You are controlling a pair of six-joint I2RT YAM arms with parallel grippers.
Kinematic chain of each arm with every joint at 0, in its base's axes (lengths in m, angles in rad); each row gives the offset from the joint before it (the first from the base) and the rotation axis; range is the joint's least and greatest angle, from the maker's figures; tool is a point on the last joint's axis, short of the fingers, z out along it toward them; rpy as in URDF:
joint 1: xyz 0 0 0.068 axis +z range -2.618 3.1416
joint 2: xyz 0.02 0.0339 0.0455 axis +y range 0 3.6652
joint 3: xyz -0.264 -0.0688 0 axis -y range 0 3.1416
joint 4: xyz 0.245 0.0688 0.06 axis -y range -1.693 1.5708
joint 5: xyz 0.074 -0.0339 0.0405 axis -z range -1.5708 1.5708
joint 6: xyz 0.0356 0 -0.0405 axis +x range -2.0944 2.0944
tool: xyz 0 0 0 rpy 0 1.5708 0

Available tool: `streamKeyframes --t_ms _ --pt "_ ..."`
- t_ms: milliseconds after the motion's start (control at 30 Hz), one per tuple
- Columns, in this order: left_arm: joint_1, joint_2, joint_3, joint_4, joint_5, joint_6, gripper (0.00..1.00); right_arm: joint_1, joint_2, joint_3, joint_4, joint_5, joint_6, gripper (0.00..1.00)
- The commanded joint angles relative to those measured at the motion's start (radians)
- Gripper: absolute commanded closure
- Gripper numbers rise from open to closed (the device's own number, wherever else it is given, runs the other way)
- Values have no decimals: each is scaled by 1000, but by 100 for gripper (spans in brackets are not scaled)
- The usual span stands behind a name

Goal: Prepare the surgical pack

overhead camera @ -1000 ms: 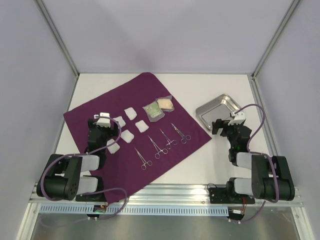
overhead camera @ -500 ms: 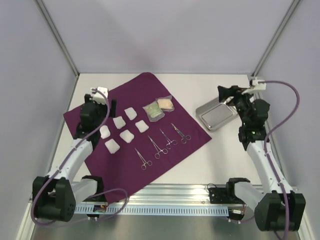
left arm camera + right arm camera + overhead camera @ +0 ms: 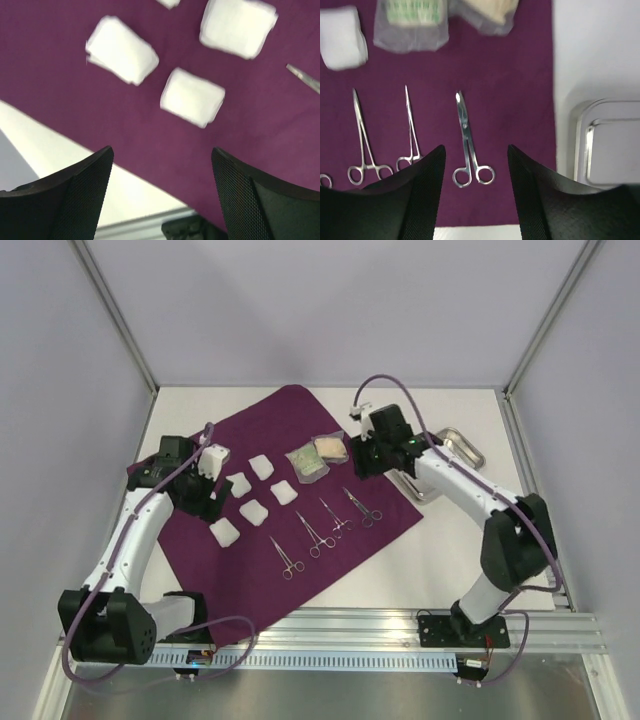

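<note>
Top external view: a purple cloth (image 3: 285, 420) is spread flat on the white table (image 3: 450, 550), with one corner turned toward the arms.
Gauze squares: six white pads (image 3: 254, 511) are laid on the left half of the cloth, set apart from one another.
Forceps and scissors: four metal pairs (image 3: 310, 536) are lined up side by side on the near right part of the cloth, handles toward the arms.
Packets: two clear packets (image 3: 307, 460) are placed touching each other near the far right edge of the cloth, one with green contents and one with tan.
Tray: a steel tray (image 3: 465, 447) is set on the bare table just right of the cloth and is partly covered by the right arm.
Left gripper (image 3: 203, 502): it is held over the left part of the cloth, beside the gauze.
Left wrist view: the fingers (image 3: 65, 195) are seen spread apart with nothing between them; four gauze pads (image 3: 192, 96) and the cloth's edge lie below.
Right gripper (image 3: 360, 462): it is held over the right edge of the cloth, near the packets.
Right wrist view: the fingers (image 3: 405, 200) are spread and nothing is pinched; one pair of scissors (image 3: 468, 145) lies on the cloth in line with the gap, and the tray's corner (image 3: 607, 145) is seen at the right.
Height above the cloth: both grippers are held well clear of it.
</note>
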Motion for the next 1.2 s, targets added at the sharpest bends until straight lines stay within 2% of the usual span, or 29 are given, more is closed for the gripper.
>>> streamKeyframes --t_ms 0,133,167,300,600,700,733,867,1067,1167 --pt "30 -89 29 -143 -29 59 12 79 103 52 -202 47 -83 45" --pt "30 -106 -29 -112 -80 40 11 111 231 107 -282 59 -85 53" --pt "30 -107 -41 -97 -132 36 11 113 251 114 -288 62 -86 53" --pt "30 -129 -100 -60 -186 21 11 116 294 127 -285 65 -88 53" --pt "30 -144 -131 -35 -206 15 9 114 393 144 -265 45 -103 56" --pt "30 -141 -137 -29 -207 15 9 116 415 141 -256 65 -105 57" --pt "30 -141 -137 -29 -207 13 7 114 418 139 -250 121 -108 57" --pt "30 -150 -137 -31 -204 15 7 116 447 153 -267 131 -114 61" --pt "30 -158 -137 -25 -204 15 7 116 453 139 -261 131 -114 76" --pt "30 -159 -138 -23 -207 13 7 117 446 131 -258 113 -119 90"
